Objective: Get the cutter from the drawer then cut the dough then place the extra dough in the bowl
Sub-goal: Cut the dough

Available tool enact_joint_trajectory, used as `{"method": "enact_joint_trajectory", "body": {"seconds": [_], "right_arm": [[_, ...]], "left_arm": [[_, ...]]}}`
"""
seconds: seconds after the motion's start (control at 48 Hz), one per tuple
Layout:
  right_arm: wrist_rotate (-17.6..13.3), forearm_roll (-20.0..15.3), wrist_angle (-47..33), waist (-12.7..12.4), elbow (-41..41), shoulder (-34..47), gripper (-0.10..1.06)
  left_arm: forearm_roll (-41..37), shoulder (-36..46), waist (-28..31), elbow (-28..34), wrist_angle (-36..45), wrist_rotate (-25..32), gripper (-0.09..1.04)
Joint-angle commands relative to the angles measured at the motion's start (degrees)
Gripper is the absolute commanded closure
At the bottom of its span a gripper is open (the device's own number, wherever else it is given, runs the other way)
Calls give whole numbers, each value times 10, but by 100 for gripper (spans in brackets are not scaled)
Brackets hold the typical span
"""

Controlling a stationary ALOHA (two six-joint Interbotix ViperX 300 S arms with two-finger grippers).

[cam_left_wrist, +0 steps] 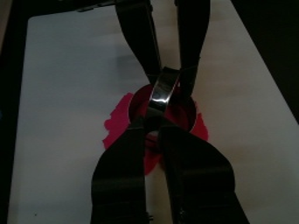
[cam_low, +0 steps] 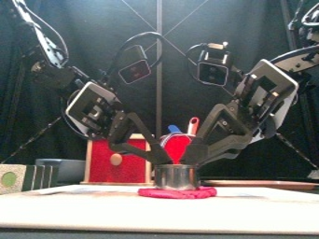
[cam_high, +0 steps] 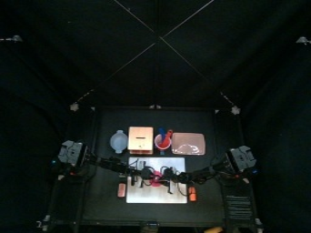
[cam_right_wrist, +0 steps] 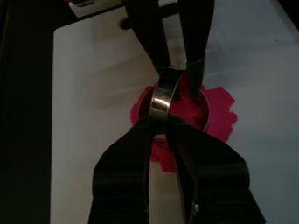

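Round metal cutter [cam_low: 174,176], standing on flat pink dough [cam_low: 174,194] at middle of white cutting board [cam_high: 158,196], toward front of desk [cam_high: 97,211]. Gripped from either side: jaws of left gripper [cam_left_wrist: 158,131] closed on one rim, jaws of right gripper [cam_right_wrist: 163,122] closed on opposite rim. Behind board: blue-grey bowl [cam_high: 118,139], wooden box [cam_low: 112,159], red cup [cam_low: 185,145], pink tray [cam_high: 188,142].

We see a shiny metal cutter [cam_low: 176,176] on soft, matt red dough [cam_low: 200,193], rough at its rim, a smooth white cutting board [cam_left_wrist: 70,96], a pale wooden box [cam_high: 141,136]
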State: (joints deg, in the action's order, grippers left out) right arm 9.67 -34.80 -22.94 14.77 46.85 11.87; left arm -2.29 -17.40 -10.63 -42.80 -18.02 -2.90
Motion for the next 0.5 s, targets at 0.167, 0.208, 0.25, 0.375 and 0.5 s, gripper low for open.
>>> {"method": "enact_joint_trajectory", "body": {"seconds": [0.167,0.208,0.25,0.375,0.5], "right_arm": [[-4,10,17,-24,-4,5,47],[-4,11,18,-24,-4,5,47],[-4,11,19,-24,-5,5,47],[-7,10,21,-25,-6,5,46],[-7,11,28,-24,-6,4,46]], "left_arm": [[59,-31,-43,-22,39,-2,59],[59,-32,-41,-22,41,-2,59],[56,-32,-41,-23,44,-1,59],[41,-31,-39,-19,56,0,59],[35,-24,-39,-15,56,2,59]]}}
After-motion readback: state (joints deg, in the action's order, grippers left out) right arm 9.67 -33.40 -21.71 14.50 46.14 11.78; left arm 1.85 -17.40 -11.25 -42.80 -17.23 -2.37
